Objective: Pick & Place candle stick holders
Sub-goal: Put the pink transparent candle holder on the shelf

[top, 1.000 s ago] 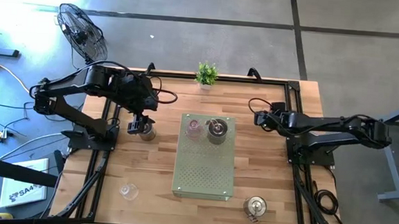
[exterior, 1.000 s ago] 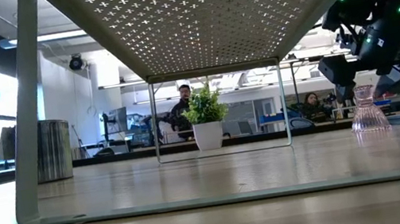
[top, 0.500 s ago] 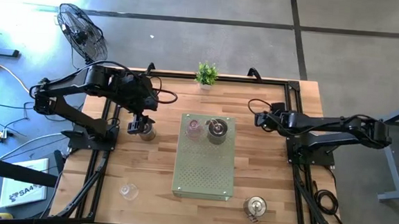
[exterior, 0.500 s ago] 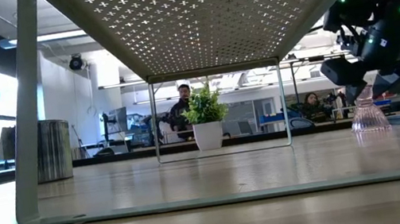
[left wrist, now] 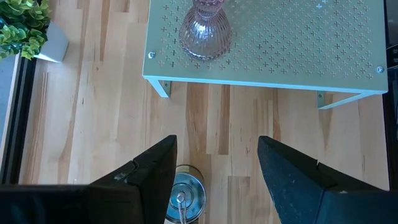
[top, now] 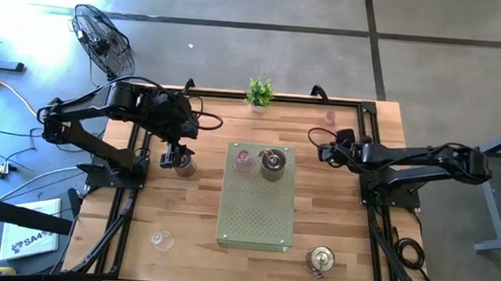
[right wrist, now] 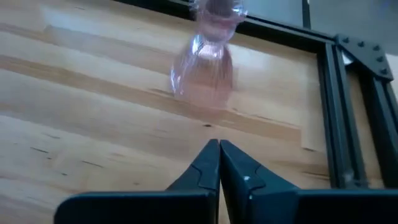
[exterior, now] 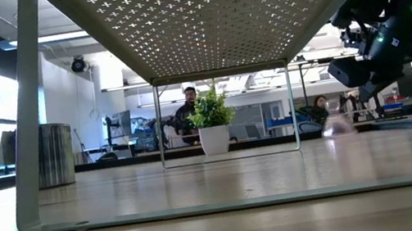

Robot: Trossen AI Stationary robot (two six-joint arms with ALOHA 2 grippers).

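My right gripper point(right wrist: 219, 148) point(top: 322, 150) is shut with nothing between its fingers, low over the table's far right. A pinkish glass candle stick holder point(right wrist: 202, 65) point(top: 329, 117) point(exterior: 338, 124) shows blurred just beyond the fingertips, toward the far edge, apart from them. My left gripper point(left wrist: 217, 174) point(top: 175, 158) hangs open high above a silvery holder point(left wrist: 185, 196) that stands on the wood at the left. On the green perforated stand point(top: 256, 212) sit a pink holder point(top: 243, 160) point(left wrist: 205, 31) and a silvery one point(top: 272, 164).
A clear glass holder point(top: 162, 238) stands near the front left and a silvery one point(top: 320, 260) near the front right. A small potted plant point(top: 259, 93) stands at the far edge. A black frame rail point(right wrist: 329, 93) runs close behind the pink holder.
My right gripper has shut from wide open and rolled a little, staying in place. The pink holder that stood at its fingers has not been caught: it has slid out toward the far edge and shows blurred.
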